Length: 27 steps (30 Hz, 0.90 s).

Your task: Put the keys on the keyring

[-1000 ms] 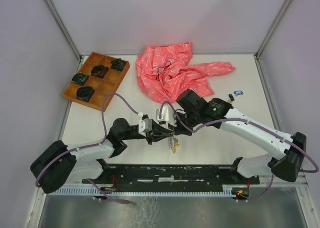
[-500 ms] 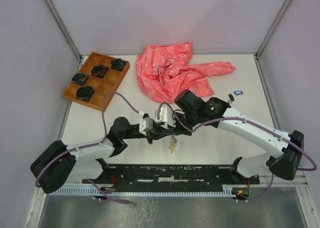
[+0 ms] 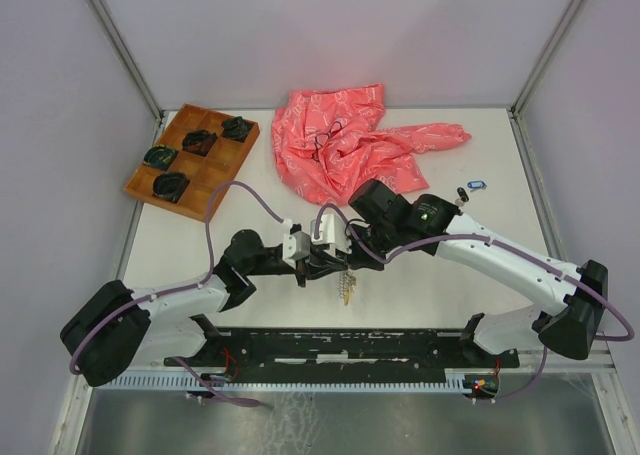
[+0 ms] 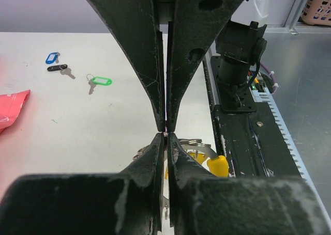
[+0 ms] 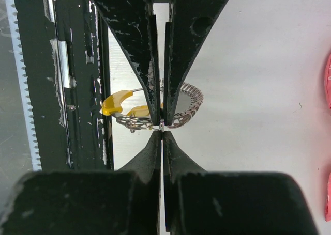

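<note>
Both arms met over the near middle of the table (image 3: 420, 287), tips nose to nose.

On the right gripper (image 5: 162, 124) the jaws were together, no real gap, pinched on the thin wire of the keyring (image 5: 199, 97) right at the tips. In the right wrist view the beaded arc of the ring curved out to one side of the jaws. On the other side sat a cluster of small split rings (image 5: 132, 123) and a yellow key (image 5: 115, 105). So the ring was up in the right jaws, off the table as far as I could tell, with the yellow key at it. In the top view the bunch dangled just below where the two grippers met.

On the left gripper (image 4: 166, 133) the jaws were nearly together, only a hairline slit between them. A small bright bit of metal sat at the tips, but I couldn't tell what it was or whether it was actually pinched. The ring and the yellow head showed just beyond the tips in the left wrist view.

Loose on the table at the far right, well apart from the ring:
- green key (image 4: 101, 81)
- black key (image 4: 56, 67)
- blue key (image 4: 51, 57)

Black and blue lay just beside each other, green near them.

Elsewhere, a crumpled red cloth (image 3: 350, 145) lay at the far middle with a thin dark cord (image 3: 325, 140) on it. A wooden tray (image 3: 225, 160) sat far left with four dark lumps (image 3: 200, 142) in its compartments, too small to identify.
</note>
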Tool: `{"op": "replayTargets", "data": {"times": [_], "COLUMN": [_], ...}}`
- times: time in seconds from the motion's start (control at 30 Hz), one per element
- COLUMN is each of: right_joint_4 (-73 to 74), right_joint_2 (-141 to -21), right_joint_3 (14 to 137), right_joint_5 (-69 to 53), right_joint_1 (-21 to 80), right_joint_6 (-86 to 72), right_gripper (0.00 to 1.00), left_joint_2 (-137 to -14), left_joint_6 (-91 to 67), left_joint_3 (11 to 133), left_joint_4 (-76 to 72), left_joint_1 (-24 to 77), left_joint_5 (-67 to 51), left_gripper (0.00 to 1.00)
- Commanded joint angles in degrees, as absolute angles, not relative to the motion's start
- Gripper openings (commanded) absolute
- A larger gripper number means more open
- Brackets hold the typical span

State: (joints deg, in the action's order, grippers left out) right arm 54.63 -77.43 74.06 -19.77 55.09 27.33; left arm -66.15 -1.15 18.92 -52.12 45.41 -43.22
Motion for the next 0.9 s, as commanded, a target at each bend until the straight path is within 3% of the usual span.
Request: {"op": "replayTargets", "data": {"times": [0.0,0.17,0.47,0.7,0.73,0.77,0.8,0.87], "right_joint_4": [53.17,52.53,43.47,36.37,35.84,35.53,34.96,33.75], "right_joint_2": [-76.92,-76.16,-67.72,-63.44,-63.40,-63.37,-63.28,-62.90], "right_joint_3": [76.90,76.11,68.80,63.68,63.47,63.25,62.84,61.63], "right_joint_5": [-20.17,-20.08,-7.50,4.55,6.29,7.36,8.80,10.07], "right_joint_1": [55.49,55.46,55.45,54.19,53.77,53.12,51.93,50.57], "right_joint_6": [27.96,28.13,22.90,16.47,15.22,14.30,12.64,10.55], "right_gripper": [0.01,0.04,0.44,0.62,0.69,0.95,1.00,1.00], "left_joint_2": [-65.67,-65.44,-61.17,-58.26,-57.81,-57.30,-56.30,-55.23], "left_joint_6": [-0.88,-0.26,5.07,7.84,8.17,8.26,8.82,9.72], "left_joint_3": [21.33,21.05,14.51,11.50,11.05,10.66,10.05,9.58], "left_joint_4": [-52.30,-52.30,-56.96,-58.11,-58.25,-58.21,-58.00,-57.32], "left_joint_1": [45.50,45.50,45.38,45.37,45.42,45.43,45.40,45.37], "left_joint_5": [-43.51,-42.77,-29.86,-21.02,-20.51,-19.38,-18.27,-17.21], "left_gripper": [0.05,0.03,0.03,0.03,0.03,0.03,0.03,0.03]}}
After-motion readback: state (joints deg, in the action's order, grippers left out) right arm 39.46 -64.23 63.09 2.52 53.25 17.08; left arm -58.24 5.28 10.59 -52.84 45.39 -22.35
